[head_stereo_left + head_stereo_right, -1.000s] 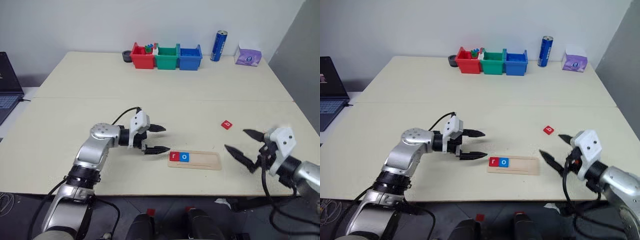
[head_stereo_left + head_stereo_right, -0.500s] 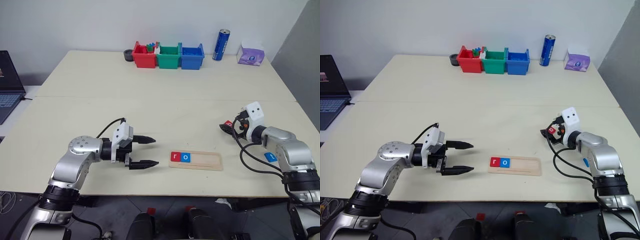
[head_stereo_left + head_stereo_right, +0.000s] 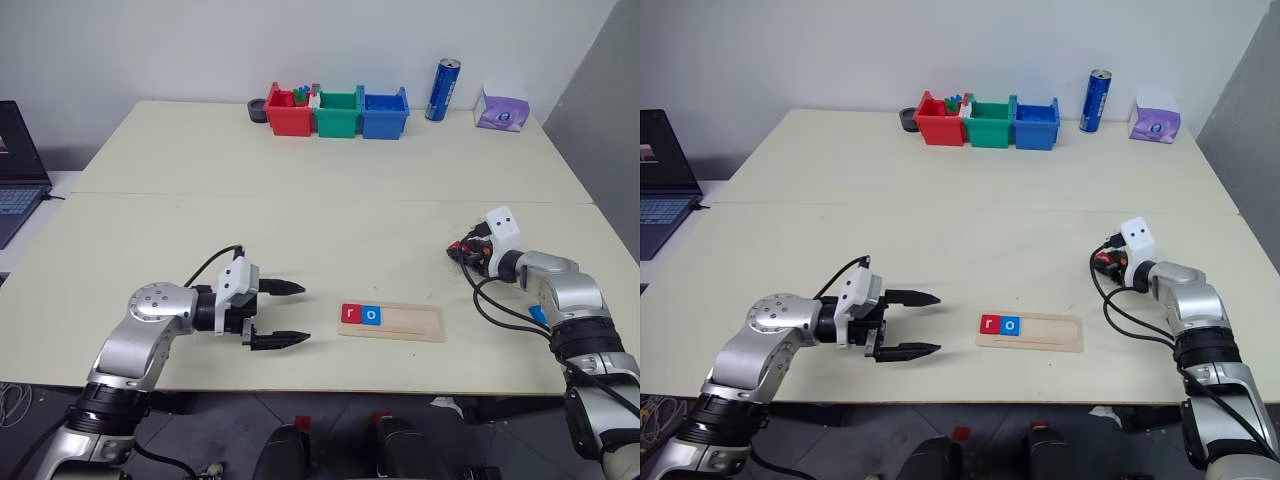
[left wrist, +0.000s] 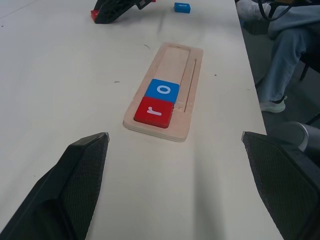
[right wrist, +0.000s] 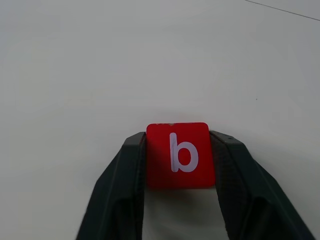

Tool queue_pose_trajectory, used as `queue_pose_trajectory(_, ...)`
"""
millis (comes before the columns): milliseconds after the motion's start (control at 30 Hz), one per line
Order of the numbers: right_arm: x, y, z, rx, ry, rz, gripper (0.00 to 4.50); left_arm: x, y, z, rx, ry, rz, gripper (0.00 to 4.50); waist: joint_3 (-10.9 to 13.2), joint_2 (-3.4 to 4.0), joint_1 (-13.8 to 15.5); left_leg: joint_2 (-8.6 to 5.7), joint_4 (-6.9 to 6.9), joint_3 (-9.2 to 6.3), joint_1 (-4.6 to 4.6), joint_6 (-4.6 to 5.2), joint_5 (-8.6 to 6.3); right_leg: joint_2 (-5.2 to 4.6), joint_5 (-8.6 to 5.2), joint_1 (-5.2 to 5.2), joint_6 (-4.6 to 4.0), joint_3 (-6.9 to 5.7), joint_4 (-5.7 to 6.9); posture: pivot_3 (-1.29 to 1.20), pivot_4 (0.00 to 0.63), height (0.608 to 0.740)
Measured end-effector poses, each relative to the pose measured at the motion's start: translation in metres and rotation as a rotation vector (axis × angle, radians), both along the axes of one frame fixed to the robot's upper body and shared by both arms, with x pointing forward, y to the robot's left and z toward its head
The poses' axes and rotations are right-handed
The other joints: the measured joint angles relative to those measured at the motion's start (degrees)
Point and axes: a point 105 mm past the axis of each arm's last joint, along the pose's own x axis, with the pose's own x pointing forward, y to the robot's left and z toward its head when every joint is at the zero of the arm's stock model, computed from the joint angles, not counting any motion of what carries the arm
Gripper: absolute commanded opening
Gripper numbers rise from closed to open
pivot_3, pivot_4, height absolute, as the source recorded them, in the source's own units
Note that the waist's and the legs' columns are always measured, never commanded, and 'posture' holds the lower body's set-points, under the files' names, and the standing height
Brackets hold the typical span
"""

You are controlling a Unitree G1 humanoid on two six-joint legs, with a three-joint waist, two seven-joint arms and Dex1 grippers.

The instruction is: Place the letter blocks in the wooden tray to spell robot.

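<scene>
currently, a wide cream counter (image 3: 330, 215) has much bare surface around a wooden tray (image 3: 391, 321) lying near its front edge. in the tray's left end sit a red "r" tile (image 3: 349, 313) and a blue "o" tile (image 3: 370, 315), touching; the rest of the groove is free. the left claw (image 3: 284, 313) hovers left of the tray, apart from it, jaws spread and holding nothing. the right claw (image 5: 180, 160), near the counter's right edge, is clenched on a red "b" tile (image 5: 180, 154), one finger on each side. a loose blue tile (image 4: 182, 7) lies beside the right arm. along the far edge stand red, green and blue bins (image 3: 335, 111), a blue can (image 3: 440, 90) and a purple packet (image 3: 498, 110). a laptop (image 3: 18, 165) sits at far left.
</scene>
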Motion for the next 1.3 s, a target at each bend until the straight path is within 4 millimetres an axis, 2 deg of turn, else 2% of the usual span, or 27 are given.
queue_pose_trajectory(133,-0.009,-0.002,0.002,-0.029,-0.002,-0.003,1.46,0.000,0.000,-0.002,0.017,-0.013,-0.008,4.50,0.00,0.00,0.23,-0.02,-0.01,-0.03,-0.05,0.00,0.00,-0.02,0.00,0.00,0.00,-0.01,-0.02,0.00,0.150,0.740)
queue_pose_trajectory(333,-0.070,-0.002,0.010,-0.025,-0.081,-0.161,1.46,0.002,-0.007,-0.006,0.016,-0.005,-0.030,4.50,-0.04,0.08,0.40,0.02,0.02,-0.33,-0.57,-0.02,0.00,-0.06,-0.01,-0.33,0.00,-0.10,0.02,0.00,0.150,0.740)
queue_pose_trajectory(400,-0.095,0.004,0.007,0.000,-0.090,-0.234,1.46,0.002,-0.008,-0.007,0.016,-0.001,-0.039,4.50,-0.06,0.11,0.30,0.05,0.02,-0.35,-0.54,-0.02,0.00,-0.05,-0.01,-0.33,0.00,-0.11,0.05,0.00,0.150,0.740)
queue_pose_trajectory(500,-0.133,0.024,-0.007,0.072,-0.035,-0.330,1.46,0.001,-0.011,-0.009,0.016,0.002,-0.065,4.50,-0.09,0.19,-0.08,0.11,0.02,-0.32,-0.45,-0.02,0.01,-0.01,-0.04,-0.32,0.03,-0.07,0.08,0.00,0.150,0.740)
queue_pose_trajectory(600,-0.150,0.033,-0.013,0.105,-0.011,-0.415,1.46,0.002,-0.014,-0.010,0.015,0.004,-0.082,4.50,-0.10,0.19,-0.26,0.06,0.04,-0.21,-0.28,-0.03,0.02,0.04,-0.17,-0.26,0.26,-0.03,0.07,0.00,0.150,0.740)
queue_pose_trajectory(700,-0.156,0.037,-0.020,0.115,0.012,-0.456,1.46,0.004,-0.014,-0.010,0.027,0.000,-0.093,4.50,-0.10,0.19,-0.23,0.00,0.08,-0.10,-0.06,-0.02,0.03,0.01,-0.13,-0.08,0.31,0.08,0.03,0.00,0.150,0.740)
queue_pose_trajectory(867,-0.153,0.035,-0.023,0.117,0.003,-0.510,1.46,0.005,-0.015,-0.012,0.033,0.005,-0.104,4.50,-0.10,0.19,-0.20,0.03,0.01,-0.07,0.00,-0.01,0.02,0.04,-0.15,-0.05,0.29,0.08,0.00,0.00,0.150,0.740)
queue_pose_trajectory(1033,-0.152,0.036,-0.024,0.162,0.000,-0.539,3.20,0.005,-0.017,-0.011,0.028,-0.006,-0.109,4.50,-0.10,0.19,-0.17,0.06,-0.06,-0.10,-0.04,-0.01,0.02,0.05,-0.20,-0.06,0.22,0.07,0.00,0.00,0.150,0.740)
queue_pose_trajectory(1133,-0.146,0.038,-0.015,0.173,-0.036,-0.524,4.31,0.006,-0.018,-0.011,0.028,-0.010,-0.101,4.50,-0.09,0.20,-0.18,0.06,-0.04,-0.11,-0.03,-0.01,0.02,0.05,-0.19,-0.07,0.23,0.06,0.01,0.00,0.150,0.740)
queue_pose_trajectory(1167,-0.142,0.038,-0.007,0.166,-0.066,-0.506,4.45,0.006,-0.018,-0.010,0.029,-0.008,-0.100,4.50,-0.09,0.20,-0.20,0.05,-0.03,-0.12,-0.02,-0.01,0.02,0.05,-0.18,-0.07,0.24,0.07,0.01,0.00,0.150,0.740)
queue_pose_trajectory(1300,-0.129,0.032,0.036,0.094,-0.209,-0.379,4.45,0.005,-0.020,-0.008,0.029,-0.015,-0.100,4.50,-0.09,0.19,-0.14,-0.01,0.01,-0.10,-0.02,-0.01,0.02,0.03,-0.17,-0.04,0.26,0.07,-0.04,0.00,0.150,0.740)
